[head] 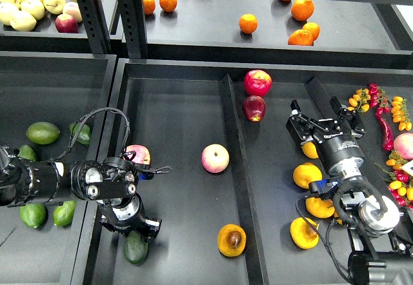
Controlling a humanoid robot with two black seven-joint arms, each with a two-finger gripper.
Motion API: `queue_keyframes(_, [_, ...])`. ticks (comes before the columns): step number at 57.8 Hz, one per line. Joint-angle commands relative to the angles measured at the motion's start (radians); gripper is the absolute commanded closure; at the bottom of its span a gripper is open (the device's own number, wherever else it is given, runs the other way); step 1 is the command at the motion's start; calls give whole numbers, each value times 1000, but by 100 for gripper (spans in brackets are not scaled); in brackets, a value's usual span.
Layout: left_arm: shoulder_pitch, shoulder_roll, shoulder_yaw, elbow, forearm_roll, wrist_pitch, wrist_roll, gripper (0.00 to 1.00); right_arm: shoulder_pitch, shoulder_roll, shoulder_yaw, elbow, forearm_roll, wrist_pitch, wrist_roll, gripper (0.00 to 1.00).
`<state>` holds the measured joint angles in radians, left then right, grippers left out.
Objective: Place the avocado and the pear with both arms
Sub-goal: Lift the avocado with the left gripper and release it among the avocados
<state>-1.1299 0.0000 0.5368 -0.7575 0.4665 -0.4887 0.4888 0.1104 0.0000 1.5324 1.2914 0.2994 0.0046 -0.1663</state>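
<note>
The dark green avocado (136, 249) lies at the front left of the middle tray. My left gripper (131, 226) hangs right over its top end; it is seen end-on and dark, so I cannot tell whether it touches the avocado. The golden pear (231, 240), brown patch facing up, lies at the tray's front right, against the divider (233, 149). My right gripper (321, 125) is open and empty over the right compartment, far from the pear, above a yellow-orange fruit (310, 150).
Pink-red apples (215, 158) (137, 154) lie in the middle tray, and two red ones (257, 82) by the divider. Lime-green avocados (42, 132) fill the left bin. Yellow-orange fruit (306, 175) lie around my right arm. Oranges (248, 23) sit on the back shelf.
</note>
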Motion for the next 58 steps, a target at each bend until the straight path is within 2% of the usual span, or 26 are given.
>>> queue_keyframes(1, [-2,0,0,4,-37,0,0,87,0,0,0,-1,0,2,-1,1])
queue_keyframes(15, [-19,0,0,1,-42,0,0,88,-6,0,0,-1,0,8,1,1])
queue_keyframes(30, [-136,0,-52,-3,-69,0,0,88,-6,0,-3,0,1,8,1,1])
queue_keyframes(44, [-215,106,-109,-16,-80,0,0,87,-5,0,-5,0,1,8,1,1])
queue_keyframes(58, [-241,290,-172,-17,-80,0,0,86,-6,0,-6,5,1,9,1,1])
